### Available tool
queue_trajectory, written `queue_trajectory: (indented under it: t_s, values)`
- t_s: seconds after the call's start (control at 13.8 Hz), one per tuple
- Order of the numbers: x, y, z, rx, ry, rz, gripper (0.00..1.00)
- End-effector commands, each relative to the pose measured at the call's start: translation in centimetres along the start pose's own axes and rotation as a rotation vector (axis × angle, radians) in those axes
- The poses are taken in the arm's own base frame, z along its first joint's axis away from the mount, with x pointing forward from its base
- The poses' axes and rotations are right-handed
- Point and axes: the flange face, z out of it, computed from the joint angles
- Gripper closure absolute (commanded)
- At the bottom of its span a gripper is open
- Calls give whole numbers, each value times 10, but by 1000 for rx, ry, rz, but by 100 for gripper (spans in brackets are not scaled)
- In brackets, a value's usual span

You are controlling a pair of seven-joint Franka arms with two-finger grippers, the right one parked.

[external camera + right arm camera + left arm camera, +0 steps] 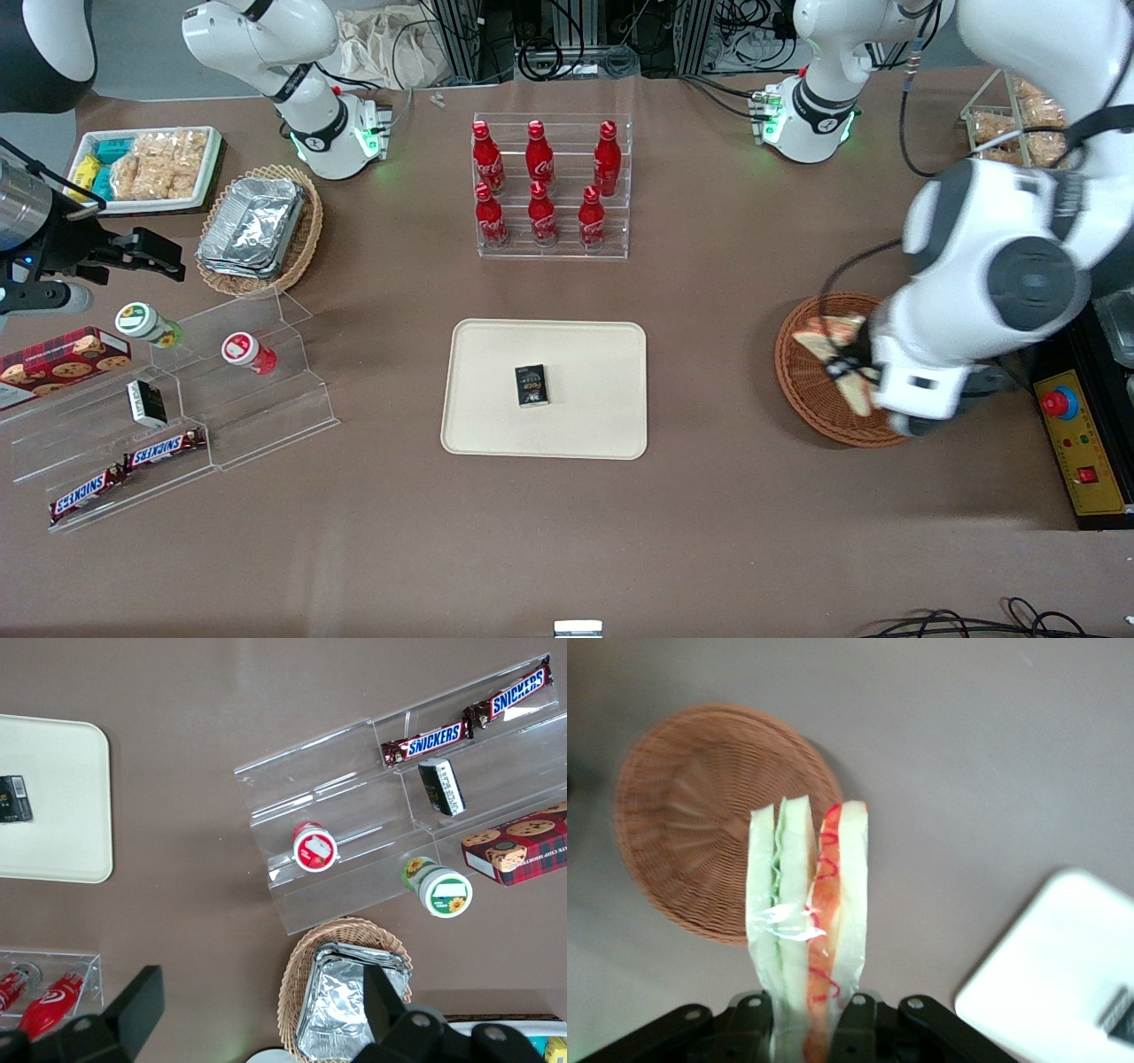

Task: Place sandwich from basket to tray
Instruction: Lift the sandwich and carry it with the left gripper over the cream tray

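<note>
1. The end effector [804, 1028] pinches the sandwich [806, 930] by its lower edge, fingers pressed against the clear wrap on both bread faces. Gripping across the flat faces probably keeps the layers together instead of squeezing the filling out.

2. In the wrist view the sandwich stands upright out of the fingers, well clear of the basket [713, 815] beneath it, so I judge it lifted out. The basket looks empty there.

3. In the front view the working arm's bulky wrist hangs over the basket [811, 377] and hides most of the grasp; only part of the sandwich [837, 341] shows beside it, over the basket's left half.

4. The tray [496, 390] lies flat on the tabletop [709, 532], toward the parked arm's end from the basket, with bare tabletop between them. A small black box [532, 386] sits near its middle.

5. The carry appears to be the step in hand. The tray's open areas around the box give room to set the wedge down; the box is worth avoiding.

6. A risk: the slick wrap may slip in the fingers during the sideways travel.
</note>
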Motion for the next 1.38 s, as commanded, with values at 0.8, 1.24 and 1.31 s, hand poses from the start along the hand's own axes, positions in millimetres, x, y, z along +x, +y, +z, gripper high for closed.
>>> queue_trajectory:
  t_s: [0.8, 1.24, 1.31]
  values:
    - [-99, 238, 219, 13, 104, 332, 96]
    - [-98, 245, 227, -23, 130, 340, 86]
    - [-97, 246, 226, -29, 133, 339, 85]
